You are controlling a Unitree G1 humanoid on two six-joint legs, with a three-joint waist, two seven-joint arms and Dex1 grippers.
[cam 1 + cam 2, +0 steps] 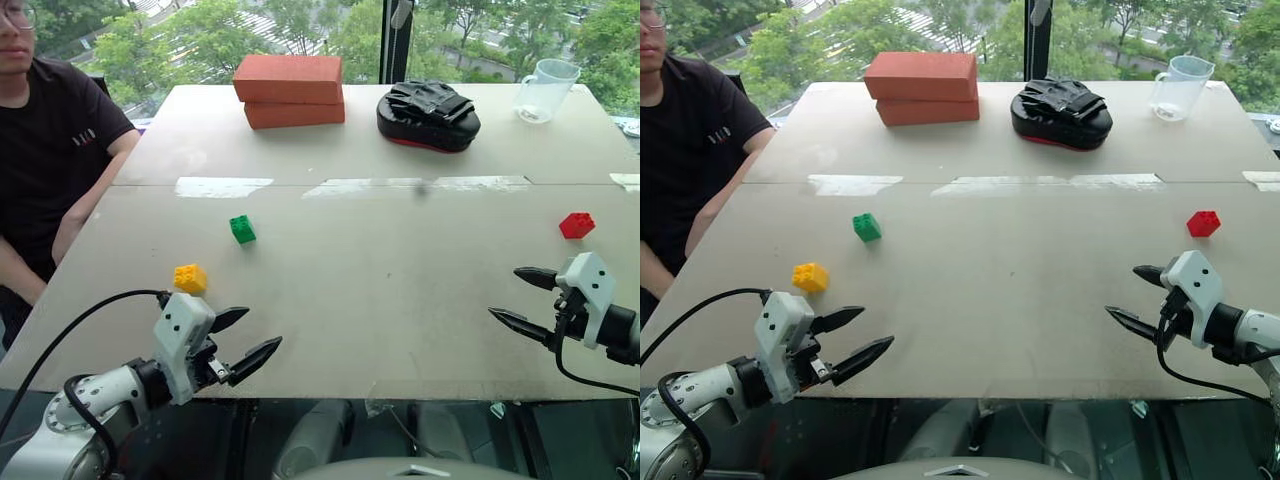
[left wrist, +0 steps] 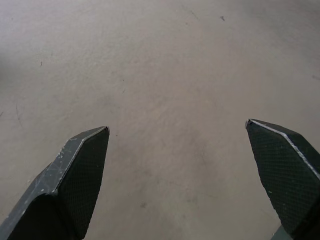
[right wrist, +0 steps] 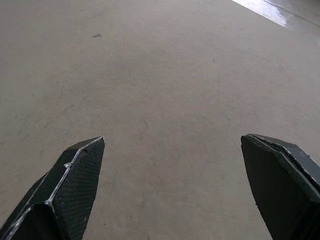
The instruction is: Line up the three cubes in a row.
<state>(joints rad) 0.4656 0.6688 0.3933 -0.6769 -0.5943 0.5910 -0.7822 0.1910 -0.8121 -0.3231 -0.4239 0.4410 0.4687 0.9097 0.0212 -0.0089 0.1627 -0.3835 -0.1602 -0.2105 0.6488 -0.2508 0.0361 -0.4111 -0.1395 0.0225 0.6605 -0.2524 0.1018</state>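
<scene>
Three cubes: one yellow, one green, one red; left claw and right claw gape empty

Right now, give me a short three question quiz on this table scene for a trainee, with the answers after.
1. True or false: the yellow cube, green cube and red cube already stand in a row.
2. Which cube lies nearest the left gripper? A yellow, B green, C red.
3. Fill in: both the left gripper and the right gripper have their fingers ____ and hold nothing.

Key
1. False: the red cube sits far off on the robot's right, the other two on its left.
2. A.
3. open.
</scene>
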